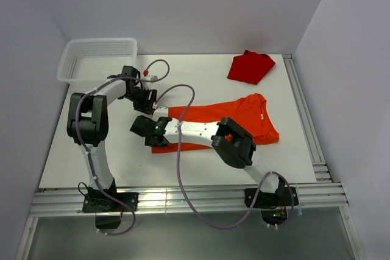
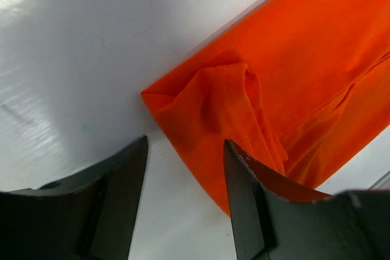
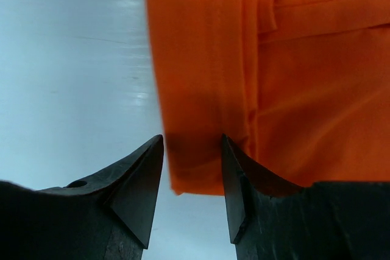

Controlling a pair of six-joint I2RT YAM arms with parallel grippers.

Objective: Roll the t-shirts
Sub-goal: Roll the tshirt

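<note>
Orange t-shirt [image 1: 244, 120]: it lies flat in the middle of the tabletop, folded into a long band. The neck end points to the right edge and the hem end to the left edge.
Red shirt [image 1: 250, 67]: a folded bundle near the far right corner of the table [image 1: 292, 150], well apart from both arms.
Basket [image 1: 100, 41]: white, of plastic mesh, and it stands at the far left corner.
Left gripper [image 1: 148, 103]: it is at the far corner of the hem end of the orange t-shirt [image 2: 304, 59]. In its wrist view the left gripper [image 2: 186, 141] has its fingers spread wide with nothing between them. The crumpled corner of the cloth lies just ahead of the tips. One finger [image 2: 244, 181] stands over the edge of the cloth, the other over bare table.
Right gripper [image 1: 146, 131]: its arm reaches across the shirt toward the left edge and ends at the near corner of the hem end. In its wrist view the right gripper [image 3: 192, 137] is parted and holds nothing. The near hem corner of the orange t-shirt [image 3: 292, 89] lies in the gap between the two tips, under them.
Contact: whether any fingertip touches the cloth, I cannot tell.
</note>
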